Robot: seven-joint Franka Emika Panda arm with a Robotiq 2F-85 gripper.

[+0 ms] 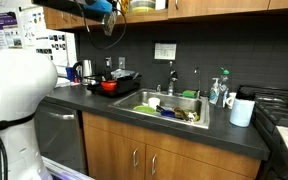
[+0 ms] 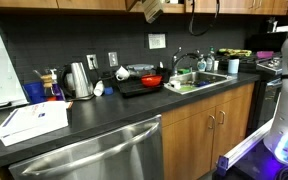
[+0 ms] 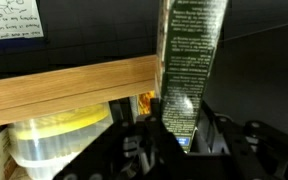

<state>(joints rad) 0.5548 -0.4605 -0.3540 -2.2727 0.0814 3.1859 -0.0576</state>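
The claw (image 3: 179, 140) is clamped on a tall, dark printed packet (image 3: 192, 50) in the wrist view. The packet stands upright before a wooden cabinet rail (image 3: 74, 90), with a yellow-lidded tub (image 3: 59, 135) low beside it. In the first exterior view the claw (image 1: 106, 12) (image 2: 154, 10) is level with the upper cabinets (image 1: 214, 6), well above the counter (image 1: 94, 100). The lifting looks done, but the packet rests on nothing yet.
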